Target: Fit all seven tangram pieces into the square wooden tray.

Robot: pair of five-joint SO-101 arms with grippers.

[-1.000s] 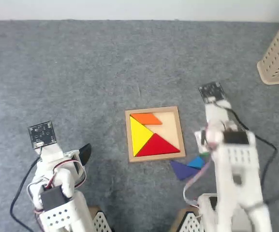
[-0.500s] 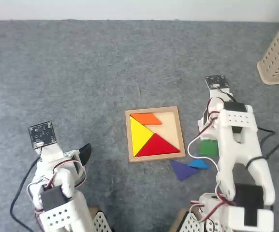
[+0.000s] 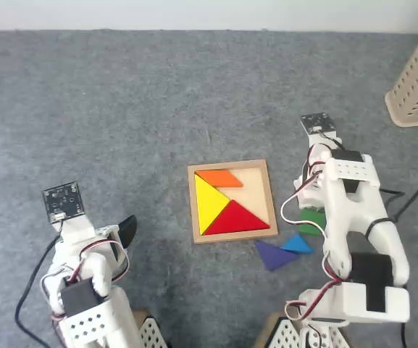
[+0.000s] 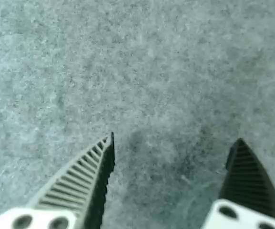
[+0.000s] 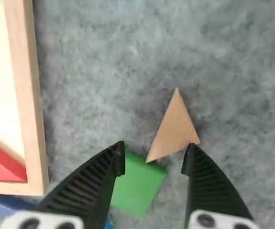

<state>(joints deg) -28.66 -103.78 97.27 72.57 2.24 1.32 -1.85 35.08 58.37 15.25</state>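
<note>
Wooden and unpainted, a small tan triangle (image 5: 174, 129) lies flat on the grey felt-covered counter (image 3: 122, 109), between the open fingers of the right hand (image 5: 155, 149). That hand hangs moderately wide just above it. One corner of the triangle touches or slightly overlaps a green square (image 5: 137, 183) right beside it.

In the high view the square wooden tray (image 3: 229, 164) sits mid-counter and holds an orange parallelogram (image 3: 219, 177), a yellow triangle (image 3: 209, 203) and a red triangle (image 3: 239, 217). A pale corner at 1 o'clock is unfilled. A purple triangle (image 3: 272, 254) and a blue triangle (image 3: 295, 243) lie touching each other at about 4 o'clock from the tray. The green square is near 3 o'clock, half under the right arm.

These pieces look thin, stiff and very light, with smooth faces, so a grip will probably need little force. The risk is a piece skating or flipping on the soft felt. The tan triangle tapers, so fingers closing near its tip would likely squeeze it out. A pinch across its broad end, clear of the green square, seems safer.

The left hand (image 4: 174, 141) is spread wide over bare felt at about 8 o'clock from the tray, holding nothing.
</note>
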